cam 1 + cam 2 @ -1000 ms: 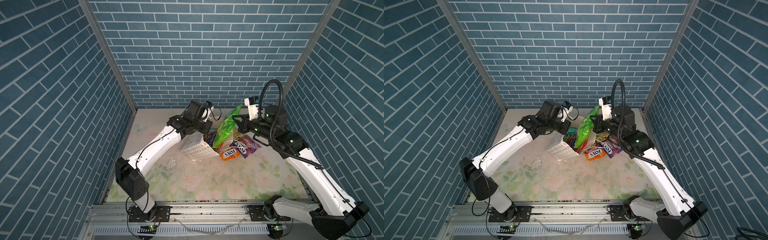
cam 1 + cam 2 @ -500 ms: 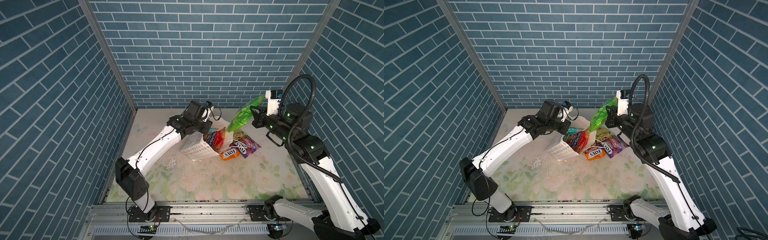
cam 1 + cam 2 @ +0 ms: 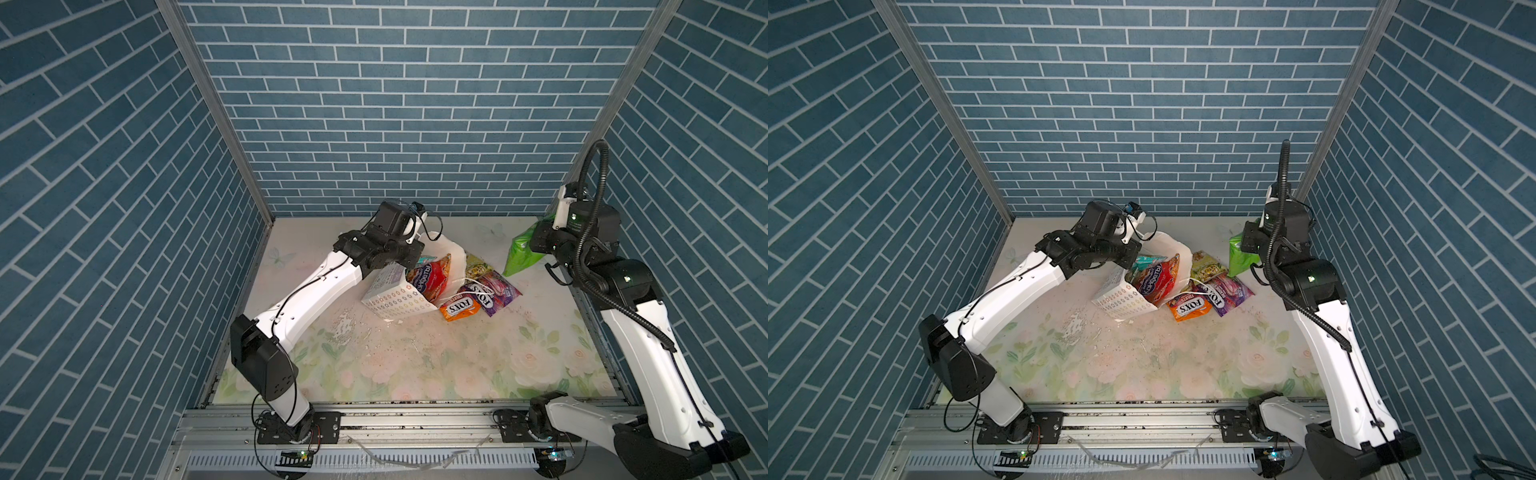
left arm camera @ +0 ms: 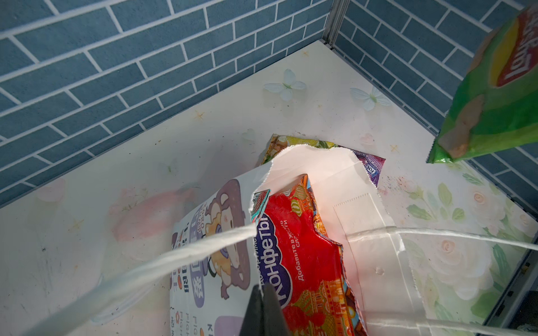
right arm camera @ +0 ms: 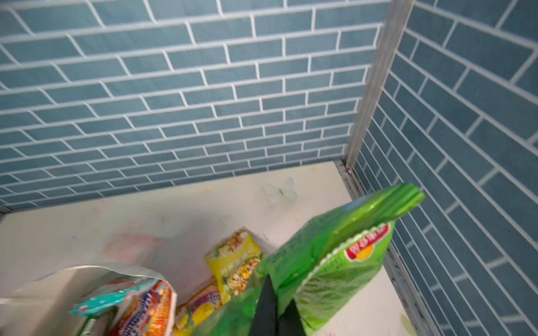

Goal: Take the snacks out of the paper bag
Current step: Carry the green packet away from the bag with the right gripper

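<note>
Right pincer (image 5: 276, 314) pinches glossy, apparently crinkled green packet (image 5: 343, 261).

**Inspector A:** Condition of the surface?

**Inspector B:** Bench (image 3: 457, 365) pale, printed with roses and leaves; butterflies (image 4: 286, 86) printed at the far end. White flakes (image 3: 345, 328) and dark specks are scattered near the middle.

**Inspector A:** Items resting on it?

**Inspector B:** Paper bag (image 3: 395, 301), tipped, mouth facing right. Just beside the mouth lies an orange FOX'S packet (image 3: 459, 307), flat, with a purple FOX'S packet (image 3: 496, 289) touching it. A yellow packet (image 3: 476, 264) lies behind those, partly hidden by the bag's rim.
</note>
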Tool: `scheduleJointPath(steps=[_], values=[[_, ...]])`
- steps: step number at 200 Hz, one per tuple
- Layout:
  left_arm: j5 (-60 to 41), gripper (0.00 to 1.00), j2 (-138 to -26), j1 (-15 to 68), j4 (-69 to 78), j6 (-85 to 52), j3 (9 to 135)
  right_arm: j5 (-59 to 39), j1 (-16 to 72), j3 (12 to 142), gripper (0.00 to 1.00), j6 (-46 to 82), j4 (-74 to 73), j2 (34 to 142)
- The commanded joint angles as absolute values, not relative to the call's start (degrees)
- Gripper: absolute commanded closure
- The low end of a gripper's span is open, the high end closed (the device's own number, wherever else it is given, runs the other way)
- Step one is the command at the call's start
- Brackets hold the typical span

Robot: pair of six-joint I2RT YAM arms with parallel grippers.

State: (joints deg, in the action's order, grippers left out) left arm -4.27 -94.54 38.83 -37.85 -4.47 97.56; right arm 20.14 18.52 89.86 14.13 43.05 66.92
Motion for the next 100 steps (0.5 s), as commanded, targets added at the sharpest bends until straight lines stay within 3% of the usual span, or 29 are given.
scheduleJointPath(steps=[1,100], values=[[-3.6,1.0,-93.33,38.23,-37.25,-3.47,97.64,24.44,16.91,88.74,1.0,15.56,48.65,68.93],[-4.98,1.0,-94.34,38.13,-37.3,-3.25,98.07,30.98,14.54,90.95,1.0,19.78,75.65,77.24]])
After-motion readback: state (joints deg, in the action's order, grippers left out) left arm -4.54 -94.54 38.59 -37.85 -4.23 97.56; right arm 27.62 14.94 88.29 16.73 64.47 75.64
